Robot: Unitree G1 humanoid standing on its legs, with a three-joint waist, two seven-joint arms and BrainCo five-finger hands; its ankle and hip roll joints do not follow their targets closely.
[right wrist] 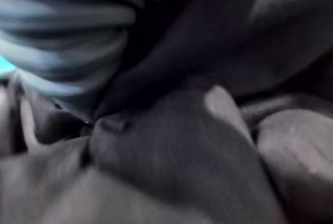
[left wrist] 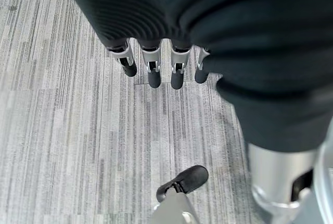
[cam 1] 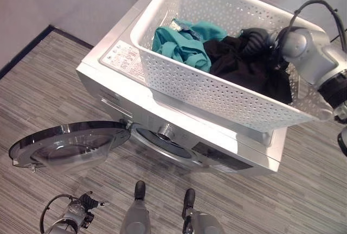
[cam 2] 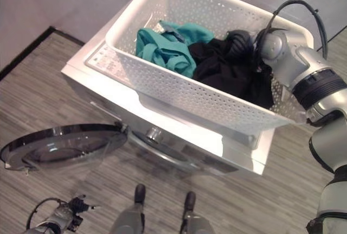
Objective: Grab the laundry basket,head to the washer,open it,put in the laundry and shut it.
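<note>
A white perforated laundry basket (cam 1: 217,95) stands on top of the white front-loading washer (cam 1: 124,90). Inside it lie a teal garment (cam 1: 181,44) and a black garment (cam 1: 244,65). My right hand (cam 2: 238,43) is down in the basket, sunk into the black garment, whose dark folds (right wrist: 182,146) press close in the right wrist view. The washer's round glass door (cam 1: 68,144) is swung wide open to the left, and the drum opening (cam 1: 168,139) is exposed. My left hand (left wrist: 151,68) hangs low at my side over the floor, its fingers straight and holding nothing.
The washer backs onto a pale wall. A dark baseboard (cam 1: 24,52) runs along the left wall. Grey wood-look floor (cam 1: 49,93) stretches to the left of and in front of the washer, with the open door jutting out over it.
</note>
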